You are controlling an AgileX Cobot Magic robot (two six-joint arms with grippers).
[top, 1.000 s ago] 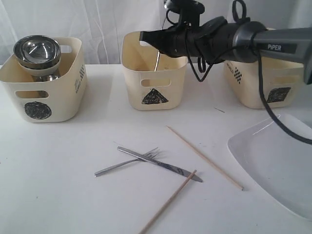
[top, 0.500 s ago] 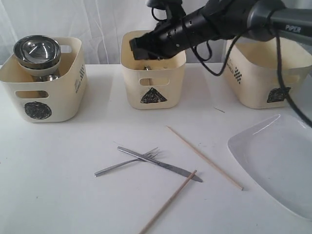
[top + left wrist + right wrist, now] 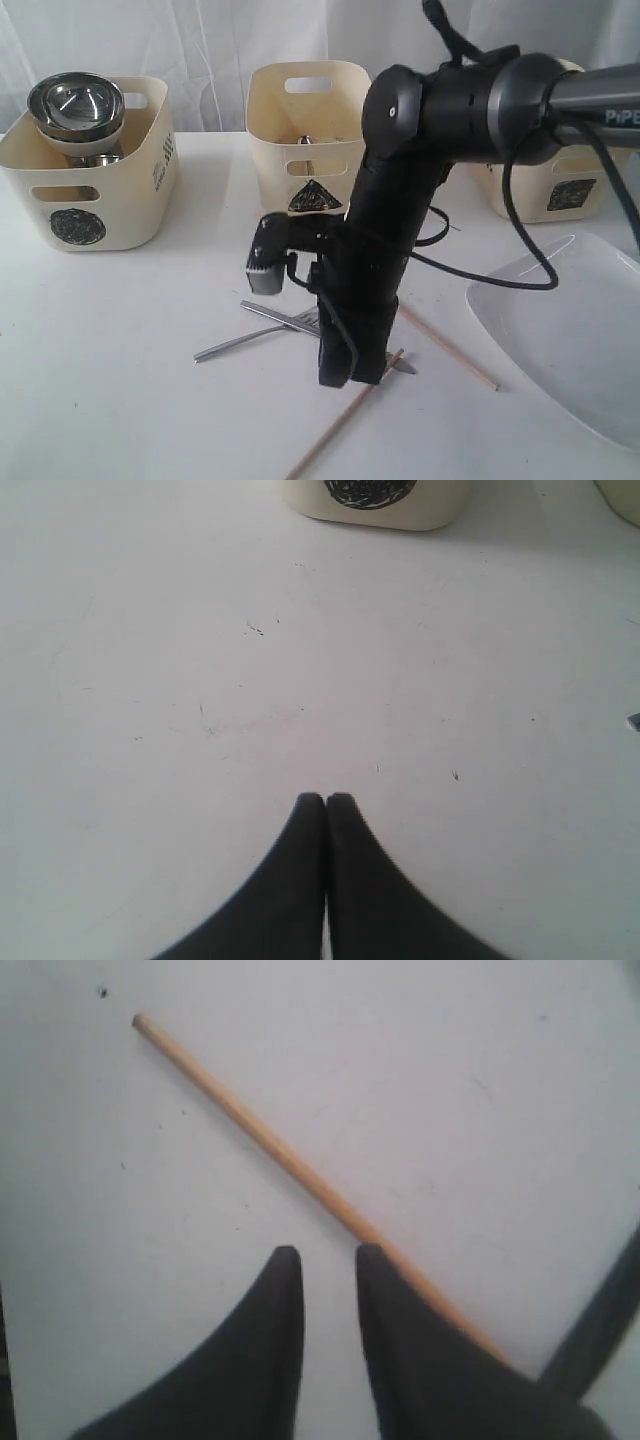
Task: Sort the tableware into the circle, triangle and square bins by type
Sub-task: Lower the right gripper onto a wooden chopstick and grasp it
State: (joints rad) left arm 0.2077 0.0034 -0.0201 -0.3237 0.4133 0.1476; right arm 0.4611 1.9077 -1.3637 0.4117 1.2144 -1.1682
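Observation:
My right gripper point(image 3: 350, 378) points down at the table's middle, open, nothing between its fingers point(image 3: 322, 1252). A wooden chopstick point(image 3: 280, 1155) lies just beside one fingertip; it runs toward the front edge point(image 3: 335, 430). The second chopstick point(image 3: 455, 355), the fork point(image 3: 235, 345) and the knife point(image 3: 275, 315) lie close around the gripper, partly hidden by the arm. The large white plate point(image 3: 570, 330) lies at the right. The circle bin point(image 3: 90, 190) holds the steel bowl point(image 3: 75, 100). The triangle bin point(image 3: 310, 150) holds a steel spoon point(image 3: 305, 142). My left gripper point(image 3: 326, 798) is shut and empty above bare table.
The square bin point(image 3: 570, 190) stands at the back right, half hidden behind my right arm. The circle bin's front point(image 3: 375, 500) shows at the far edge of the left wrist view. A white curtain hangs behind the table.
My right arm swung from over the triangle bin down to the table beside the chopstick. The spoon it held stays in that bin, and the jaws are now open. The left gripper has not moved.

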